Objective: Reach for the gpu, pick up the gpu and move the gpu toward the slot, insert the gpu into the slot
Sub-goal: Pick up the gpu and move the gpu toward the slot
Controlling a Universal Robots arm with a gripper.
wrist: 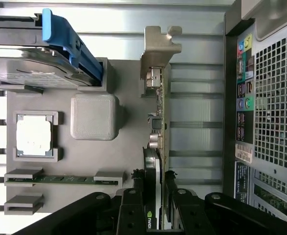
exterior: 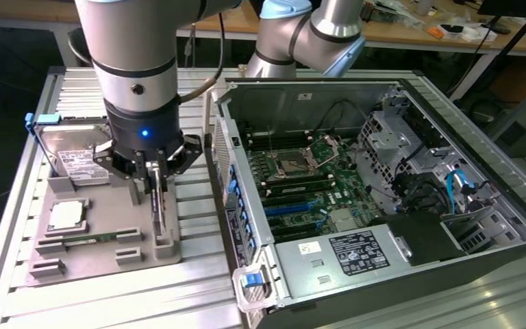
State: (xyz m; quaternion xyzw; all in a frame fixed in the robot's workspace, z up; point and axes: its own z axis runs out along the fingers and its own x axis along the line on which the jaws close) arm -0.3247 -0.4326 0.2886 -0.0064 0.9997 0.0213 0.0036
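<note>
The gpu (exterior: 158, 209) stands on its edge in a grey holder tray (exterior: 107, 205) at the exterior view's left. In the wrist view the gpu (wrist: 156, 122) shows edge-on, with its metal bracket at one end and its black fan housing between my fingers. My gripper (exterior: 154, 179) hangs straight down over it. The fingers (wrist: 133, 210) press close against both faces of the card, and my gripper (wrist: 153, 215) is shut on it. The card still sits in its holder. The blue slot (exterior: 292, 190) lies on the motherboard inside the open computer case (exterior: 482, 226).
On the tray are a silver hard drive (exterior: 69, 156) in a blue carrier (wrist: 67, 41), a processor chip (wrist: 33, 134) and a green memory stick (wrist: 60, 179). The case's side wall (exterior: 231, 178) rises right beside the tray. A second arm (exterior: 309, 34) stands behind the case.
</note>
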